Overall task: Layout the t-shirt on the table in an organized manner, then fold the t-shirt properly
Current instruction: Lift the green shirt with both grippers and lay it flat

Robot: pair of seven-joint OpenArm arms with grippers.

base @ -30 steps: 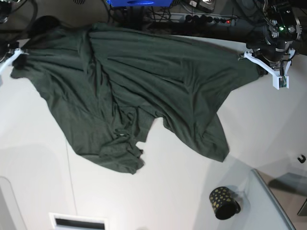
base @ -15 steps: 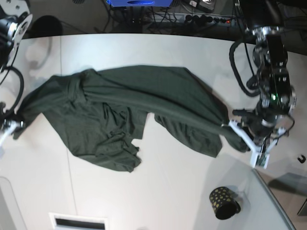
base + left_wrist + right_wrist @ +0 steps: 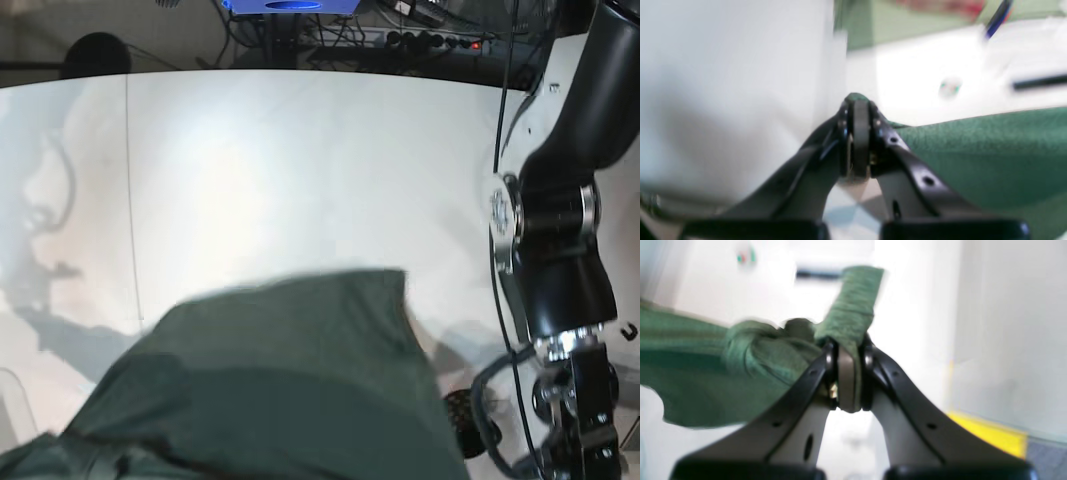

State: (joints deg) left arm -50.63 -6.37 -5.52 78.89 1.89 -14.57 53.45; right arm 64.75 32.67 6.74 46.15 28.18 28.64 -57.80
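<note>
The dark green t-shirt (image 3: 290,380) hangs raised off the white table (image 3: 300,170), close to the base camera, and fills the bottom of that view. In the left wrist view my left gripper (image 3: 858,110) is shut on an edge of the t-shirt (image 3: 990,150), which stretches away to the right. In the right wrist view my right gripper (image 3: 848,350) is shut on a bunched edge of the t-shirt (image 3: 723,373), with a strip of cloth sticking up past the tips. Neither gripper's tips show in the base view.
The left arm (image 3: 560,230) stands tall at the base view's right edge. A small black cup with gold dots (image 3: 460,412) peeks out beside the shirt's right side. A thin seam (image 3: 128,180) crosses the table. A power strip and cables (image 3: 440,40) lie behind the far edge.
The shirt lay spread at the table's back, was dragged forward, and now hangs lifted near the camera. Both grippers stayed shut on it. The left arm swung forward and rose.
</note>
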